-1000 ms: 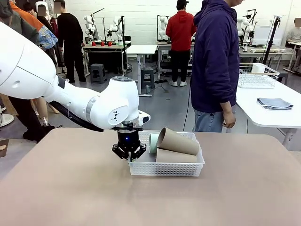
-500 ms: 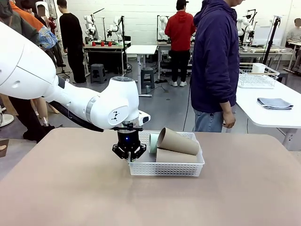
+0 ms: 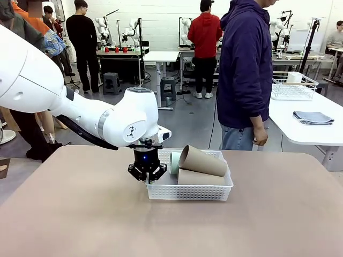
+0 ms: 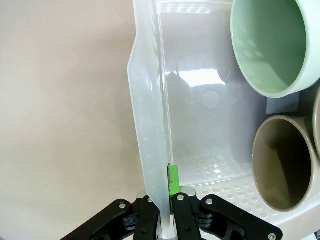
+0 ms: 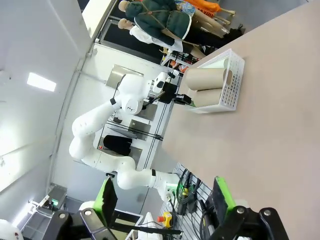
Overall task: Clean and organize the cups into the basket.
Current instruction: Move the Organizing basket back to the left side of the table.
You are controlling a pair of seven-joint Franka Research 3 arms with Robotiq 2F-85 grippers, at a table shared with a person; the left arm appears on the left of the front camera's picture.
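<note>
Three cups (image 3: pixel 201 160) are already lying on their sides in the basket (image 3: pixel 188 193), two tan ones and a pale green one (image 4: pixel 270 45) behind them, out at the middle of the desk's far edge. Nothing has budged over the last second; the left gripper (image 4: pixel 161 227) stays clamped on the basket's left wall, probably about to drag or straighten it. Right gripper (image 5: pixel 165 200) hangs back off the desk edge with its jaws spread wide, holding nothing

Two brown cups (image 3: pixel 202 160), one green cup (image 3: pixel 174 163), one basket (image 3: pixel 188 192).
</note>
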